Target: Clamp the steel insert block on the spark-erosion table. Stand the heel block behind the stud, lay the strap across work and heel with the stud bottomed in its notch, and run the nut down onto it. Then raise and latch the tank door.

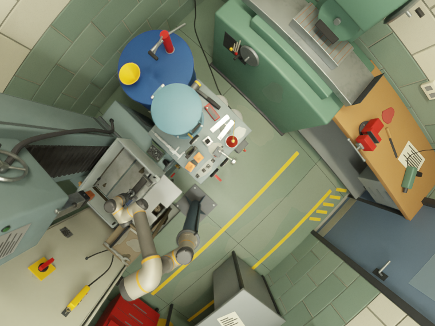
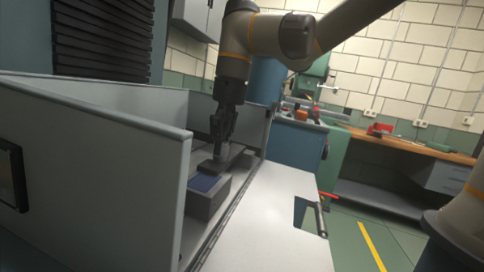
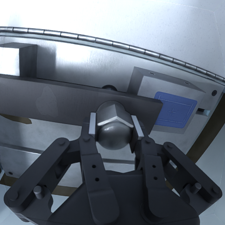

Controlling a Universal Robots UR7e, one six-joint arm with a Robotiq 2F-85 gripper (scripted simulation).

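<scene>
The dark strap (image 3: 76,101) lies across the steel insert block (image 3: 167,106) and reaches back to the heel block (image 3: 18,59). The insert block carries a blue marked patch on top (image 2: 204,182). The hex nut (image 3: 114,126) is held in my closed gripper (image 3: 115,126), right at the strap's near edge. From the second side camera, my gripper (image 2: 221,151) points straight down onto the strap (image 2: 220,160) inside the tank. The stud is hidden under the nut.
Behind the work rise the tank's grey walls (image 2: 133,101) and the machine's black bellows (image 2: 101,40). The tank door (image 2: 263,218) lies folded down flat, hinged along the tank edge, with its handle (image 2: 319,218) at the outer side. A tool cart (image 1: 203,140) stands nearby.
</scene>
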